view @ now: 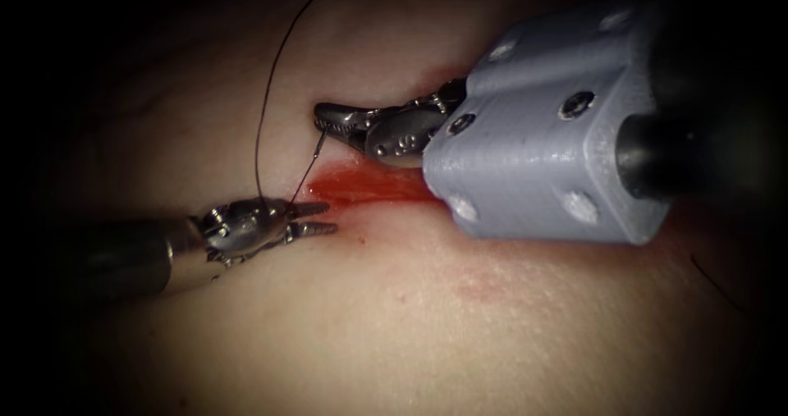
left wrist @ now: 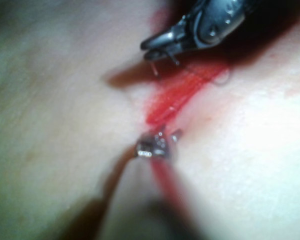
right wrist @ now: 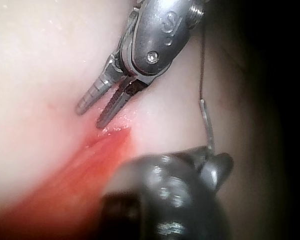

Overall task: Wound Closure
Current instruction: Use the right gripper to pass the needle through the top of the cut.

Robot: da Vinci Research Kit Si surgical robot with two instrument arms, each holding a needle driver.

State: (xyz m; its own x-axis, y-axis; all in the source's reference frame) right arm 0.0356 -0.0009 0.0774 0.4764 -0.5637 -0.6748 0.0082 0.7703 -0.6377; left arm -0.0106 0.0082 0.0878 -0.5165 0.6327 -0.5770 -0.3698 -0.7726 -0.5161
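On the pale tissue [view: 410, 326], the cut [view: 369, 185] runs left to right, red with fluid. My right tool [view: 322, 117] hovers just beyond the cut's left end, jaws shut on the needle [view: 318, 145]. A short straight end of the needle sticks out below the jaws, clear of the tissue; the rest of its curve shows in the left wrist view. Dark thread [view: 261, 121] leaves that end, drops toward the left tool and arcs up out of view. My left tool [view: 322, 219] lies at the cut's left end, jaws open and holding nothing. The right wrist view shows the needle [right wrist: 207, 122], the thread [right wrist: 202, 65] and the left tool [right wrist: 92, 115].
Red fluid [left wrist: 175, 95] stains the cut and its edges. A loose dark strand [view: 714, 283] lies on the tissue at the far right. In the left wrist view the right tool [left wrist: 149, 49] hangs over the cut, casting a shadow beside it.
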